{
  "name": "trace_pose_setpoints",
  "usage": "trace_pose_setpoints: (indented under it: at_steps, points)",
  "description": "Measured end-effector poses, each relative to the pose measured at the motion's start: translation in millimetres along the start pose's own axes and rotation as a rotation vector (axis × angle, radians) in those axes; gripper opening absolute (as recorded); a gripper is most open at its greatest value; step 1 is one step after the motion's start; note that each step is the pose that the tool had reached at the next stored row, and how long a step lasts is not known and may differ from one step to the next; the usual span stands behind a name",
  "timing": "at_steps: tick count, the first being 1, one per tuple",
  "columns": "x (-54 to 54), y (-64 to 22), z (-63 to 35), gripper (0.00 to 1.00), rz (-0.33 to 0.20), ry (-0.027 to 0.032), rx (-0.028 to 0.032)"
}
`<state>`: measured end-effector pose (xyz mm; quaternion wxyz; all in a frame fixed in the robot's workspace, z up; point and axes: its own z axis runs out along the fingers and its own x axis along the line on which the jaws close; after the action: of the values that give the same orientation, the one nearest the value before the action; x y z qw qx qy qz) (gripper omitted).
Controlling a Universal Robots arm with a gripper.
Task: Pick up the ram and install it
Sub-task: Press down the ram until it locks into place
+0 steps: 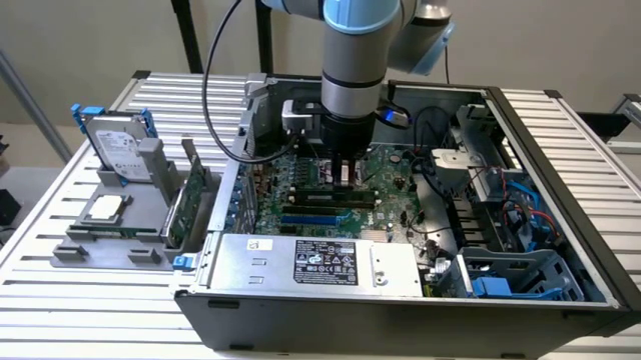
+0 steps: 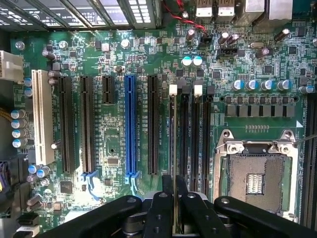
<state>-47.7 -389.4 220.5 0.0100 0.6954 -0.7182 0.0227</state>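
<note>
Inside the open computer case (image 1: 561, 187), the gripper (image 2: 173, 191) pinches the ram (image 2: 174, 144) edge-on between closed-in fingers directly over a memory slot (image 2: 172, 134) beside the CPU socket (image 2: 255, 173), seemingly not yet fully seated.

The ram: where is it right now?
In the wrist view, the ram stands edge-on in the gripper, above the white-clipped memory slots beside the open CPU socket, inside the computer case.
</note>
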Motion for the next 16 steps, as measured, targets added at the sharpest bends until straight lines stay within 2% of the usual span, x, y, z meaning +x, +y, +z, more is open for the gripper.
trace_pose_setpoints:
  at_steps: [3,7,8,12,16]
  points:
    - [-0.5,0.0,0.6,0.00,0.000,0.0063,0.0000]
    - [-0.4,0.1,0.8,0.00,0.000,0.0083,0.0001]
    - [-0.4,0.2,0.7,1.00,0.000,0.0087,-0.0003]
    - [-0.5,0.1,0.3,1.00,0.000,0.0083,0.0002]
    - [0.1,-0.1,-10.8,1.00,0.000,0.0083,-0.0001]
